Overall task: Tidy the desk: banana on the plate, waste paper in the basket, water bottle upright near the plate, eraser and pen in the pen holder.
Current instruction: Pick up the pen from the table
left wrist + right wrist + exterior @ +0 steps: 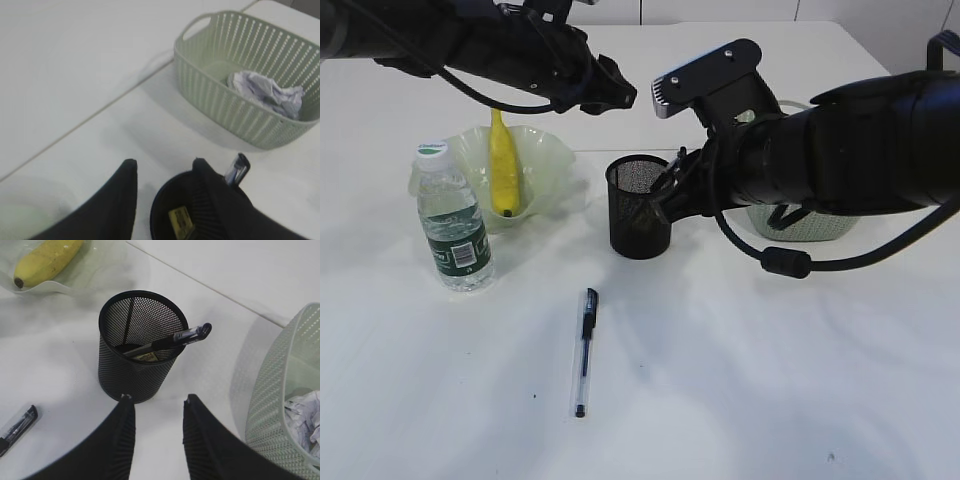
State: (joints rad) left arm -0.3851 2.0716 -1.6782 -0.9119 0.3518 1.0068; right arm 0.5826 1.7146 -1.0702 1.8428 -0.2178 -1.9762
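Just ahead of my right gripper (156, 399), whose fingers stand apart and empty, the mesh pen holder (138, 347) contains a leaning pen (172, 340) and the eraser (147, 357), with a second pen (585, 350) lying on the table (770, 380) to my left.

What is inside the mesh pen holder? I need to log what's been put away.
The pen holder holds a pen leaning on its rim, plus a small yellowish item, likely the eraser, at the bottom. The pen covers part of it.
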